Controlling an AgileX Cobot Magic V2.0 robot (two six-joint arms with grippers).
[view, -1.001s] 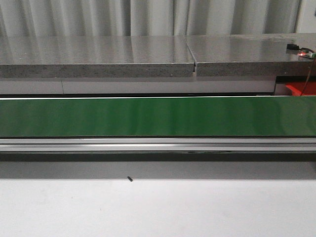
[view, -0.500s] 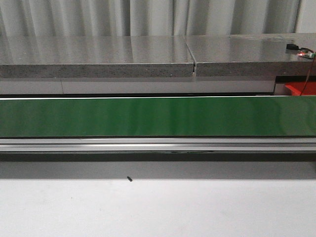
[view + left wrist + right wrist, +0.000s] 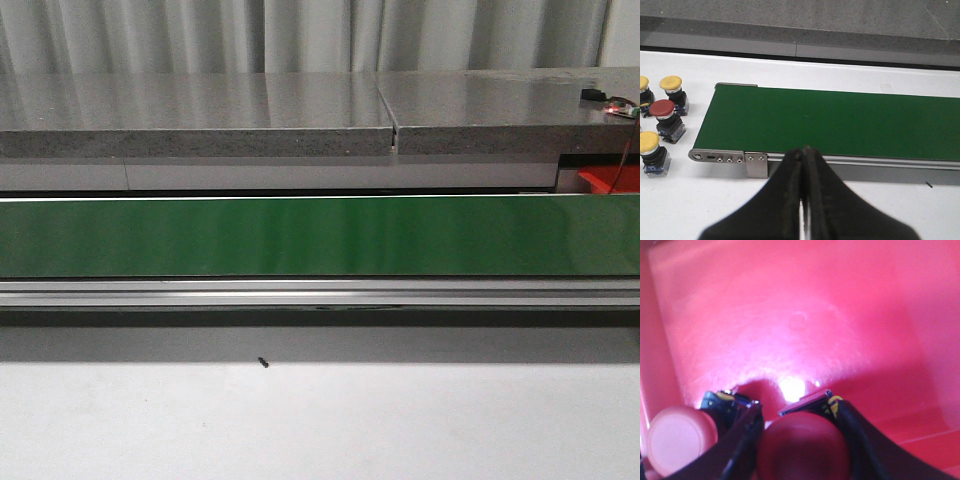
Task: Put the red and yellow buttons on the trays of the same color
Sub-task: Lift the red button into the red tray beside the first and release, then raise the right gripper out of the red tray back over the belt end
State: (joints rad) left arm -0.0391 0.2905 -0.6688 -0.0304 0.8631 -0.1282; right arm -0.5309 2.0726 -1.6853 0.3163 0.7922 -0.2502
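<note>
In the right wrist view my right gripper [image 3: 799, 415] is shut on a red button [image 3: 802, 447], its fingers on either side of the button's body. It holds the button just above the floor of the red tray [image 3: 805, 315]. A second red button [image 3: 677, 440] lies in the tray beside it. In the left wrist view my left gripper [image 3: 803, 151] is shut and empty, over the near rail of the conveyor. Three yellow buttons [image 3: 671, 83] [image 3: 649, 142] [image 3: 642, 83] and one red button [image 3: 662, 108] stand on the white table off the belt's end. No yellow tray is in view.
The green conveyor belt [image 3: 320, 237] runs across the front view, with a metal rail [image 3: 320, 292] before it and a grey stone shelf [image 3: 200, 115] behind. A corner of the red tray [image 3: 603, 180] shows at the far right. Neither arm shows in the front view.
</note>
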